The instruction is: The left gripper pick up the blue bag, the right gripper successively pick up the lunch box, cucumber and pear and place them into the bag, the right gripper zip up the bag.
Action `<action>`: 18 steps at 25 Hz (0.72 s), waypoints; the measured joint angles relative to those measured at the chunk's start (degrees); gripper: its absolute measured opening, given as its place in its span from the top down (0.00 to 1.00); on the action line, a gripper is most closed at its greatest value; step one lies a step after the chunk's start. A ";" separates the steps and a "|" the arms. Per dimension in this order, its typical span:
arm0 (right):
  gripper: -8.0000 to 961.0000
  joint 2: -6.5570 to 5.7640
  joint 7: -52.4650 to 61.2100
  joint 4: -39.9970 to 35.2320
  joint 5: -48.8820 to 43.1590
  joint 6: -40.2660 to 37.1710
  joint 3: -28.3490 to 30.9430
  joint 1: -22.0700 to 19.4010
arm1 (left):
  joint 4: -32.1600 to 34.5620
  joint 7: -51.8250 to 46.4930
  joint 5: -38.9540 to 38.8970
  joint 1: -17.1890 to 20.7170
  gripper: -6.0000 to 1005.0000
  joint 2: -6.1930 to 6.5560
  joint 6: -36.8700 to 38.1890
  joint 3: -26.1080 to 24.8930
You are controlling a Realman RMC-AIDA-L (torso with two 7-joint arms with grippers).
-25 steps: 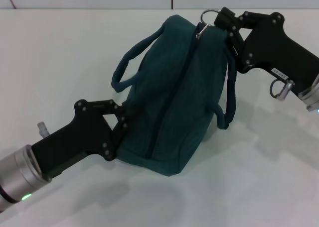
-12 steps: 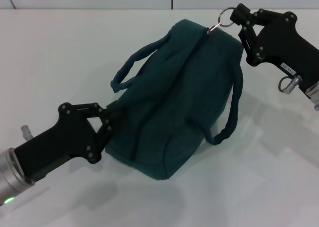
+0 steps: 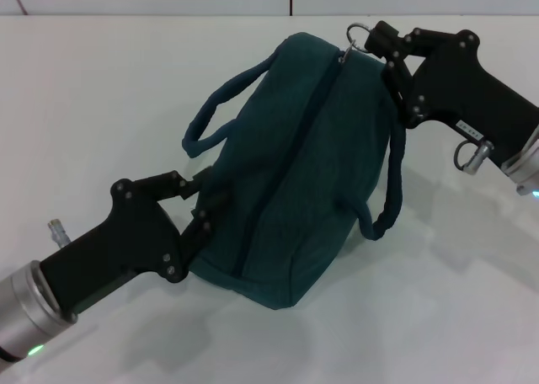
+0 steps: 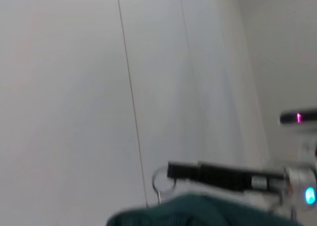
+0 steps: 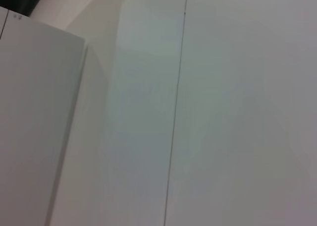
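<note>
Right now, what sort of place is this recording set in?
Probably a lab bench or test station: a bare white table, plain white wall panels behind it, and only the blue bag between the left gripper and right gripper.

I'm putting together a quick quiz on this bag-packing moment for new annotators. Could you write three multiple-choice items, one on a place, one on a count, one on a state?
1. Where is the right gripper?
A. At the zipper ring on the bag's far end
B. Parked off the table
C. On the bag's near end

2. How many carry handles show on the blue bag?
A. One
B. Two
C. Four

3. What state is the bag's zipper in?
A. Fully open, with food showing
C. Torn off
B. Run closed along the top

Answers:
1. A: the head view shows its fingertips on the metal zipper ring, while the left gripper is letting go of the near end.
2. B: one handle loops on the bag's left, another handle hangs on its right.
3. B: the seam shows no gap or contents.
</note>
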 joint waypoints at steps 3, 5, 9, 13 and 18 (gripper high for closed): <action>0.97 0.00 0.00 -0.03 -0.07 0.00 -0.41 0.07 | -2.52 -2.01 -4.13 -0.33 0.86 0.11 4.71 -0.01; 0.97 0.00 -0.01 -0.04 -0.08 0.00 -0.55 0.13 | -2.59 -3.45 -5.04 -0.31 0.78 0.12 5.51 0.00; 0.97 0.00 -0.01 -0.07 -0.11 -0.09 -0.65 0.10 | 1.30 -15.65 -6.43 -0.74 0.63 0.59 6.06 -0.08; 0.97 0.00 -0.01 -0.07 -0.13 -0.11 -1.32 0.12 | 9.71 -33.89 -5.54 -2.81 0.48 2.36 1.79 -0.04; 0.97 0.00 0.00 0.01 -0.13 -0.60 -1.38 -0.03 | 18.11 -54.06 1.43 -8.00 0.25 4.38 -5.15 -0.08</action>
